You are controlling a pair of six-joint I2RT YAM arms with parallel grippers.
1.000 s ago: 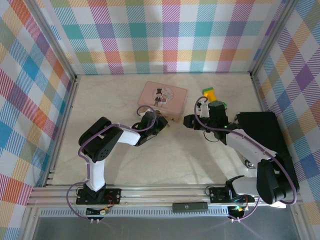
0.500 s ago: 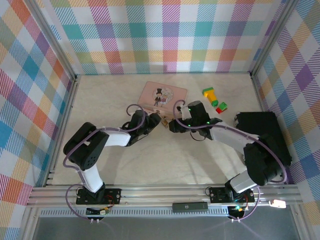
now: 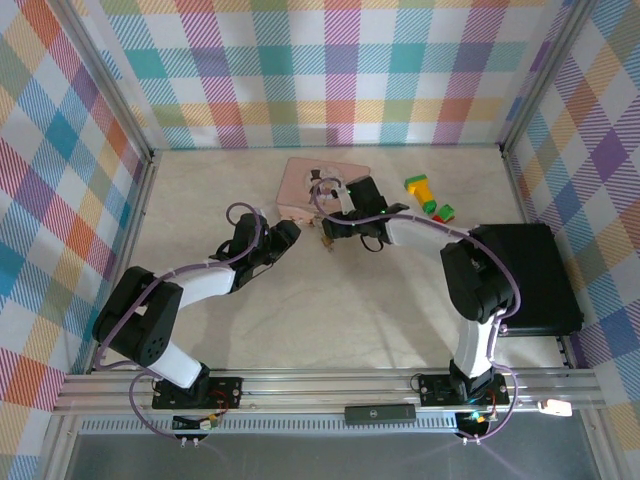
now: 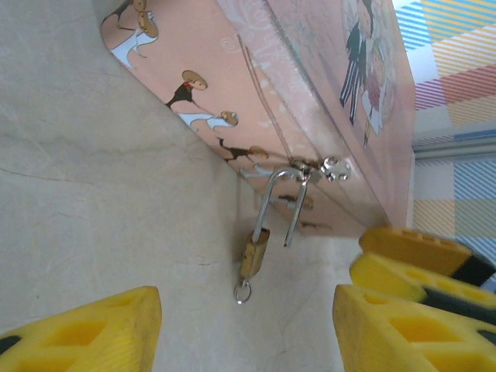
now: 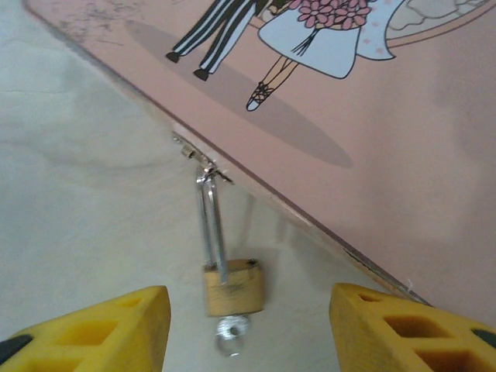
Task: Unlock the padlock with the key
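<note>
Hard bits first: from above, my right arm (image 3: 420,232) covers part of the pink tin (image 3: 297,186), and the padlock (image 5: 231,287) is only a speck between my 2 grippers. The key (image 5: 230,333) is a small silver loop poking out under the brass body, with its blade hidden. The shackle (image 4: 280,203) hooks through the tin's hasp (image 4: 331,166). In the left wrist view 1 leg seems to end beside the body, and in the right wrist view it is edge-on (latched or sprung, cannot tell).

My left gripper (image 4: 246,310) is spread wide and holds nothing. Its yellow fingers are cut off by the bottom edge, and the padlock sits just ahead of the gap, apart from them. My right gripper (image 5: 249,304) is also spread and empty, with the padlock body just ahead of its 2 fingers and no contact visible. Its fingers also poke in at the right of the left wrist view, near the padlock.

For room, the padlock hangs off the tin's near edge onto bare table (image 3: 330,310), which is free on the near side, while the tin wall closes the far side. The toy block (image 3: 427,195) is well apart to the right, and the black pad (image 3: 525,275) is by the right wall.
</note>
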